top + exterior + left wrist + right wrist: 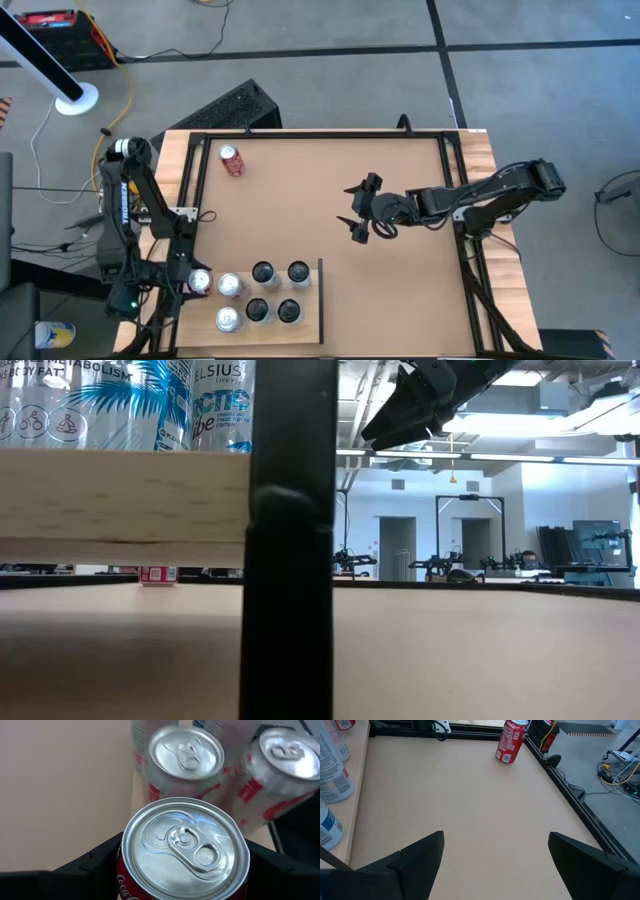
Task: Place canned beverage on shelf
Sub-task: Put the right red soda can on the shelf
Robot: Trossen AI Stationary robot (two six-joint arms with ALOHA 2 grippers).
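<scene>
Six cans are seen upright on the pale shelf [308, 325], whose black rail bounds its right edge. A seventh, the red can [185, 852], is clamped between the left gripper [200, 283] fingers at the shelf's left edge. One more red can [232, 160] stands alone near the table's far-left corner. The right gripper [362, 209] hangs over bare mid-table, fingers spread wide.

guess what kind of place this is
Probably a robotics lab or workshop: a bare concrete floor with loose cables around the table, and more robot arms on benches in the open room behind.
</scene>
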